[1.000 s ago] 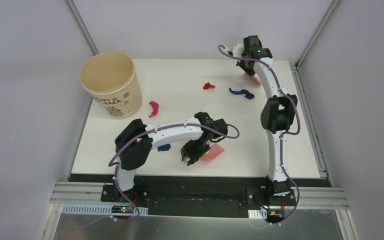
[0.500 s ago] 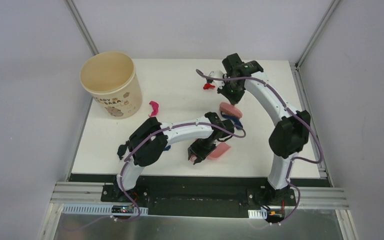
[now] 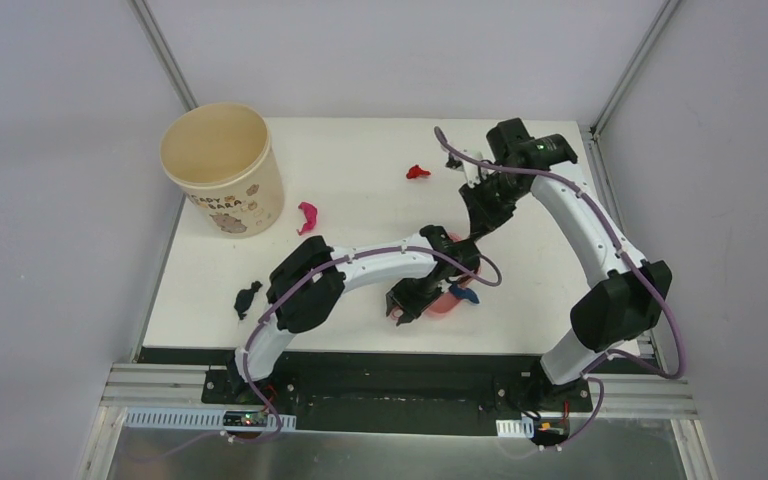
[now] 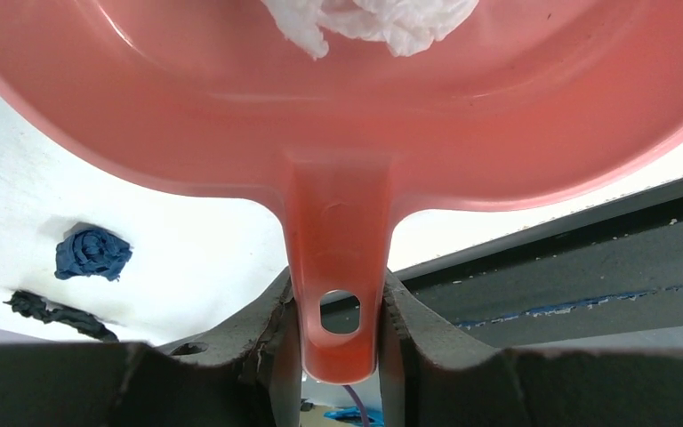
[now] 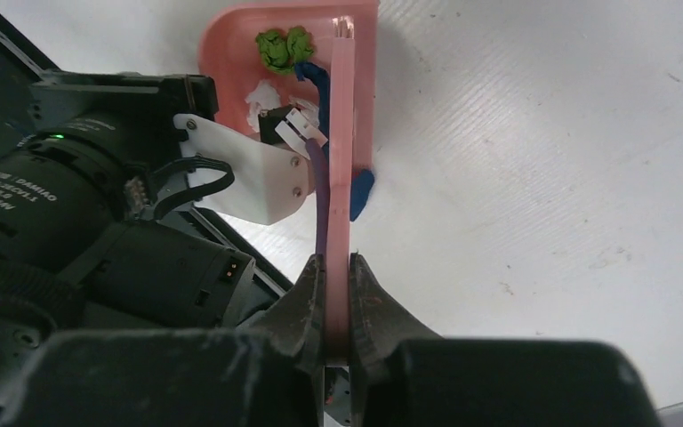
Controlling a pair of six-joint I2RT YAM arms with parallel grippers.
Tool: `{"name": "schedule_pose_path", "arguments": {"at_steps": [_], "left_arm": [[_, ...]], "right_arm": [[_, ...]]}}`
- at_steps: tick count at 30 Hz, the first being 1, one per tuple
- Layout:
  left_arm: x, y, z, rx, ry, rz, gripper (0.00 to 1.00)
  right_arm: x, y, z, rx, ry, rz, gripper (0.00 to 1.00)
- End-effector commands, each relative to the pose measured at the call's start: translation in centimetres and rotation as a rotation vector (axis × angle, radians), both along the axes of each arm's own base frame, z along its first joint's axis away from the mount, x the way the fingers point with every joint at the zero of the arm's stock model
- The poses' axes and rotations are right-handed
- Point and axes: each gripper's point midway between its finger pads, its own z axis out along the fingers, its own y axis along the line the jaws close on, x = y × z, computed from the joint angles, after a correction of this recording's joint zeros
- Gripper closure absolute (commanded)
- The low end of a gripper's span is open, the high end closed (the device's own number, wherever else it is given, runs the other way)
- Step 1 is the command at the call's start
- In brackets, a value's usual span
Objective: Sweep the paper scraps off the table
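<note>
My left gripper point(image 4: 338, 302) is shut on the handle of the pink dustpan point(image 4: 231, 133), which lies near the table's point(image 3: 360, 160) front edge point(image 3: 438, 306). A white scrap point(image 4: 373, 22) lies in the pan. My right gripper point(image 5: 337, 267) is shut on the pink hand brush point(image 5: 341, 133), whose head meets the pan's mouth point(image 5: 240, 53). Green scraps point(image 5: 285, 46) and a dark blue scrap point(image 5: 316, 84) lie in the pan; another blue bit point(image 5: 360, 191) lies at its lip. A red scrap point(image 3: 417, 172) and a magenta scrap point(image 3: 307, 217) lie farther back.
A beige round bucket point(image 3: 222, 165) stands at the back left. A dark scrap point(image 3: 248, 297) lies near the front left edge, and a blue scrap point(image 4: 92, 252) lies beside it in the left wrist view. The two arms point(image 3: 380, 262) cross close together at the pan.
My right arm swung the brush from the far back right down to the dustpan, dragging the dark blue scrap along. My left arm slid the dustpan a little to the right.
</note>
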Motion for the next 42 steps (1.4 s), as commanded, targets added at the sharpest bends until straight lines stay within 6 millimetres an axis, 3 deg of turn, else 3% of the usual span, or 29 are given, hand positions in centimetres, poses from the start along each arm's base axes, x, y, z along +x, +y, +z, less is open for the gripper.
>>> {"name": "schedule_pose_path", "arguments": {"at_steps": [1,10,17,21,24,28,35,42], "left_arm": [[0.4,-2.3,1.7,-0.118,-0.084,-0.051,1.0],[0.7,-3.0,1.9,-0.206,-0.146,-0.079,1.0],[2.1,-4.7,1.8,-0.309,-0.234,-0.09,1.0],[2.0,-4.8,2.3,-0.319,-0.231,-0.073,1.0],[1.0,-3.6,2.7,-0.266,-0.192,-0.053,1.0],[-0.4,-0.8,3.3,-0.156,-0.139,-0.036,1.0],[-3.8,3.2,4.1,0.031,-0.014,-0.116,1.0],[-3.6,2.5,2.7,0.06,0.0,-0.149,1.0]], "right_arm": [[-2.2,2.9,5.4,0.291,0.062,-0.062,1.0],[0.5,1.2,9.0,0.358,-0.061,-0.141,1.0],[1.0,-0.3,9.8,0.362,-0.073,-0.194,1.0],[2.4,-2.7,10.8,0.324,-0.17,-0.262,1.0],[3.7,-5.3,9.6,0.212,-0.223,-0.302,1.0],[4.1,-7.9,6.1,0.063,-0.232,-0.324,1.0],[0.6,-7.5,0.9,0.034,-0.08,-0.285,1.0],[-1.5,-6.2,-2.2,-0.03,-0.033,-0.234,1.0]]}}
